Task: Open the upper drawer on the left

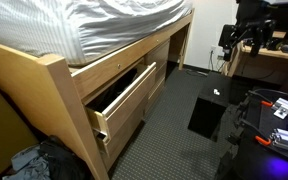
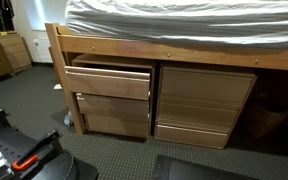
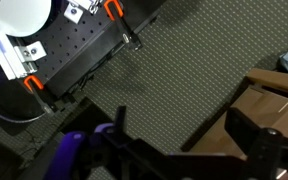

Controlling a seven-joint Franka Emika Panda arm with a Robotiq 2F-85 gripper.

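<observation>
The upper drawer (image 1: pixel 124 93) of the left-hand stack under the bed stands pulled out, showing its pale box side and dark interior; it also shows from the front in an exterior view (image 2: pixel 109 80). The matching lower drawer (image 2: pixel 114 112) beneath it is shut. My gripper (image 3: pixel 180 112) shows in the wrist view. It is open and empty, hanging over grey carpet, with a light-wood corner (image 3: pixel 269 105) by its right finger. It touches nothing. I can also make the gripper out in the first exterior view.
A second stack of shut drawers (image 2: pixel 204 100) sits beside the left one. A black perforated base plate with orange clamps (image 3: pixel 64 55) tops a raised stand. A black box (image 1: pixel 209 105) stands on the carpet. A pile of clothes (image 1: pixel 24 162) lies by the bed post.
</observation>
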